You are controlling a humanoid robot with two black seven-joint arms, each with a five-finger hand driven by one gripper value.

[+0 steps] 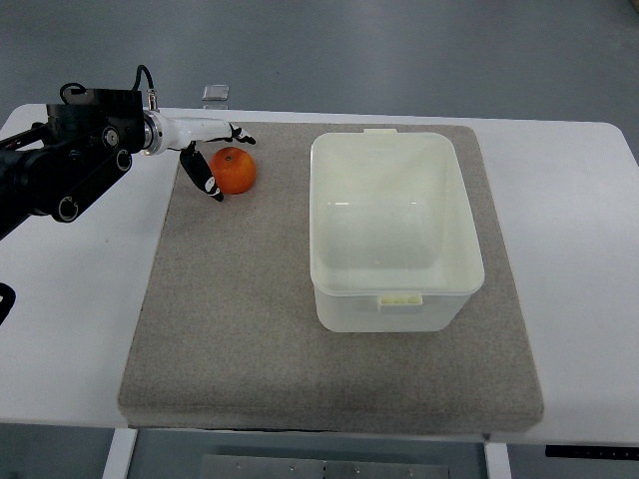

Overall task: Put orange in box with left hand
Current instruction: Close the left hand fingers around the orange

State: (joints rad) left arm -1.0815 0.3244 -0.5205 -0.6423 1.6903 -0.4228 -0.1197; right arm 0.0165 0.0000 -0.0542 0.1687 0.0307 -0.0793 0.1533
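L hand (212,160) at orange (235,171), fingers spread wide beside it, not gripping; box (329,215) just right of orange.

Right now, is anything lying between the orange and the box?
No. In the top view, only bare grey mat separates the orange from the white box; the left hand sits at the orange's far side.

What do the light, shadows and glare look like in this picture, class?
Top view: even, soft overhead light; faint glare streaks on the box floor; a small shadow under the orange by the left hand; a dark shadow under the mat's near edge; everything sharp, edges slightly bowed.
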